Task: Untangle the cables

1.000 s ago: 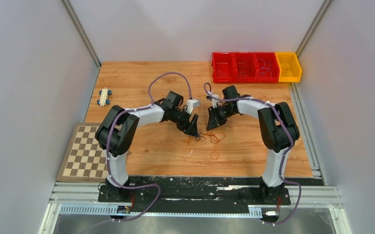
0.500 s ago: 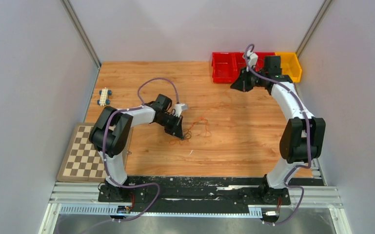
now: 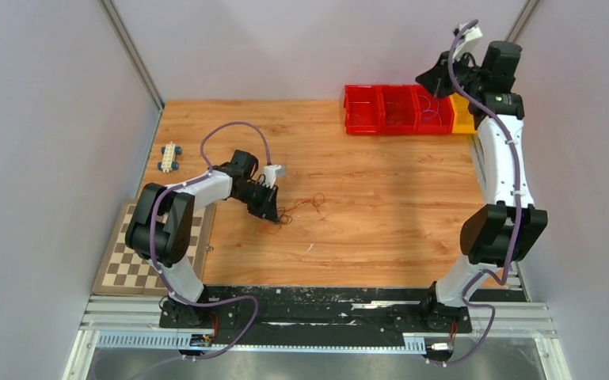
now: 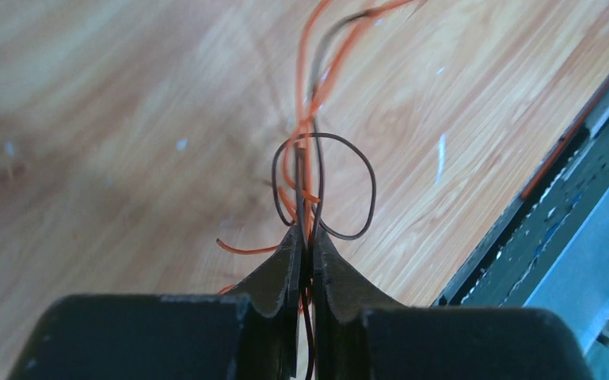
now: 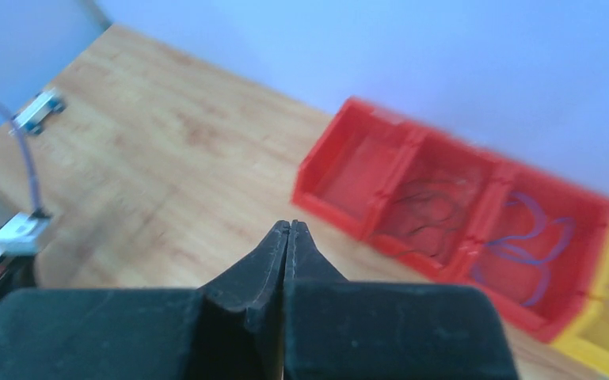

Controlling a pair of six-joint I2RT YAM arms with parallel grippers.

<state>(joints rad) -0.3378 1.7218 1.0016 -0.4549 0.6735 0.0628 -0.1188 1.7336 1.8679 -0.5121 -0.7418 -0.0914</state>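
The cables [image 3: 299,207] are a small tangle of thin orange and dark wires on the wooden table, left of centre. My left gripper [image 3: 274,214] is low at the tangle's left end and shut on it. In the left wrist view, orange and dark strands of the cables [image 4: 317,162] run out from between the closed left gripper [image 4: 306,237], with a dark loop just beyond the tips. My right gripper [image 3: 428,81] is raised high at the back right, above the bins. It is shut [image 5: 289,226] and no wire shows between its tips.
A row of red bins [image 3: 396,109] with a yellow bin [image 3: 470,111] stands at the back right; some hold thin wires [image 5: 432,215]. A small toy car [image 3: 170,157] lies at the left, and a chessboard [image 3: 138,247] sits at the front left corner.
The right arm left the tangle and swung up and back to above the bins. The left gripper closed on the cables and drew them left across the table.
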